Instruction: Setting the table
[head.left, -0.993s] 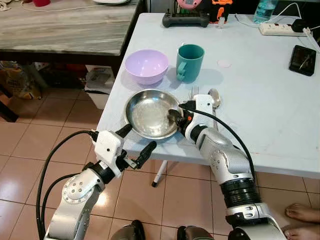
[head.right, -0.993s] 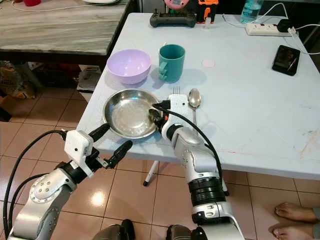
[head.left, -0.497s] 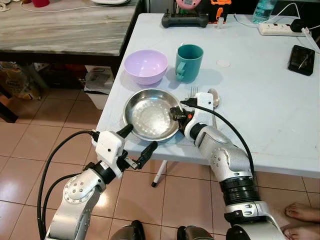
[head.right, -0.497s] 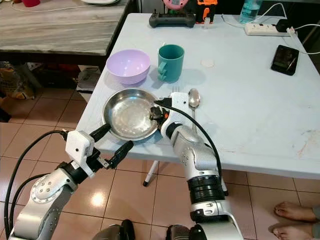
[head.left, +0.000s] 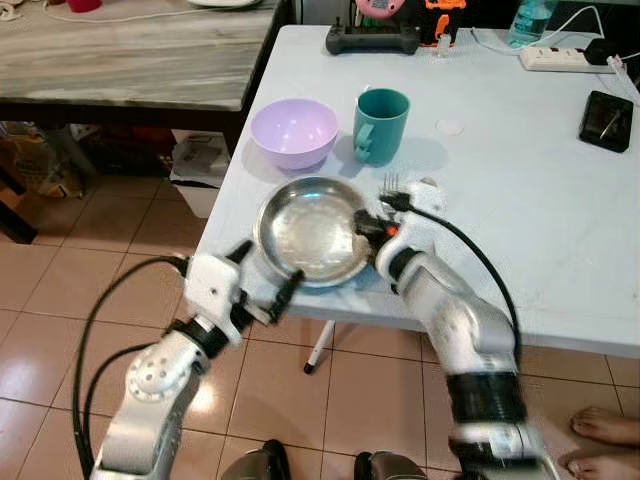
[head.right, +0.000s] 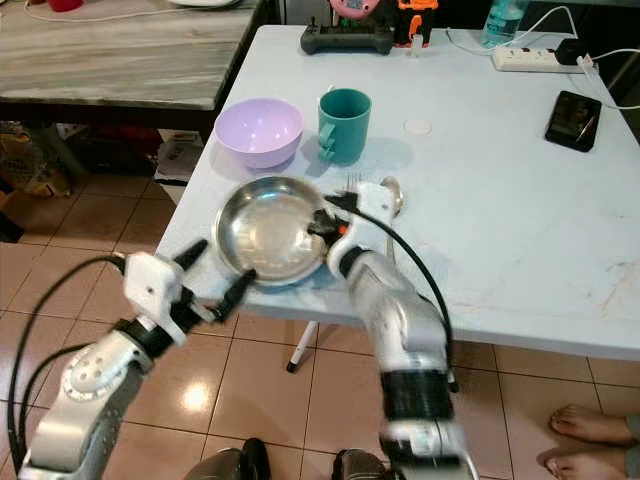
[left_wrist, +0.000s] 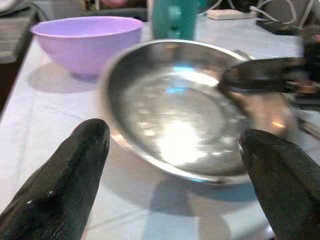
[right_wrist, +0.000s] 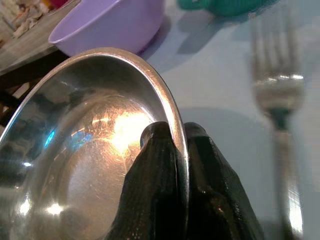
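Near the front left corner of the pale blue table sits the steel plate, a shallow round dish of bare polished metal with a thin rolled rim and bright glare in its hollow. Its left edge reaches almost to the table's side, and from the left wrist view the near side looks slightly raised, with a shadow under it.

Furthest left, at the table's front edge and a little above the tabletop, the left gripper hangs with its two black fingers spread wide, one tip either side of the plate's near rim in the left wrist view, touching nothing. Behind it a lilac bowl stands on the table beyond the plate, and just to its right a teal mug stands upright with its handle toward the plate.

On the plate's right rim the right gripper is pinched tight: in the right wrist view its fingers press the thin metal edge between them, one inside the dish and one outside. Just beside that arm lie a fork and a spoon, side by side.

Further right the tabletop carries a small white disc, a black phone and, along the far edge, a black controller, a water bottle and a white power strip.

At far left a second table with a grey wood-grain top stands close beside the pale blue one. A person's bare toes rest on the reddish tiles at lower right.
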